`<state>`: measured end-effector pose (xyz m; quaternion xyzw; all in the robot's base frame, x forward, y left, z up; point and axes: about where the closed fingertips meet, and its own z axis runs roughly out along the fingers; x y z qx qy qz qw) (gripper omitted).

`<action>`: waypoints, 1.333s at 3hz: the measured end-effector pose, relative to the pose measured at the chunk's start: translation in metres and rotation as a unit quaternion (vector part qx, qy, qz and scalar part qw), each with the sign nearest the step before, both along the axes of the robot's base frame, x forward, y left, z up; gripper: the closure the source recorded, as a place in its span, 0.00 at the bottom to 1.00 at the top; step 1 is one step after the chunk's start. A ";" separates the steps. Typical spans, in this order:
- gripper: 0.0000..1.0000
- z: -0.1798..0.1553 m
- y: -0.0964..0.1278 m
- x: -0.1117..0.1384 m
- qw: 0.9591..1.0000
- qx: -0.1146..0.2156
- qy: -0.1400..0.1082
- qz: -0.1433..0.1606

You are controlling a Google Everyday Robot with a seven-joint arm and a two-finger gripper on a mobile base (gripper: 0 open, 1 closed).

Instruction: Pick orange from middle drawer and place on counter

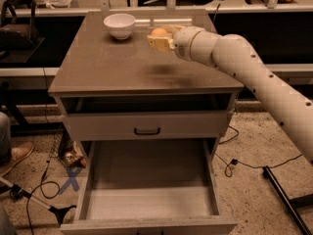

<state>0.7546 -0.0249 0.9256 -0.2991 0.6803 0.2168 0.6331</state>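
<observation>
Grey-brown bench (122, 67) tops my view, white bowl (120, 25) at its back. My pincer (159, 39) hovers above it near the bowl, pinching the orange (158, 32); the middle drawer (149, 202) stands open below.

The gripper (160, 40), above the far part of the counter (122, 70), has matt tan fingers like plastic, closed around the smooth-skinned orange (158, 32). Behind it, the arm (254, 72) has a smooth white plastic shell. The counter below is glossy grey-brown. The white bowl (119, 25) nearby looks glazed. Well below, the middle drawer (151, 202) has a matt floor.
</observation>
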 end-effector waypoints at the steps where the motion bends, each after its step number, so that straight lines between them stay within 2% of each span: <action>1: 1.00 -0.011 0.015 0.016 1.000 -0.018 0.002 -0.009; 2: 1.00 -0.022 0.026 0.032 0.999 -0.026 0.009 -0.018; 4: 0.98 -0.057 0.037 0.051 0.998 -0.037 0.045 -0.027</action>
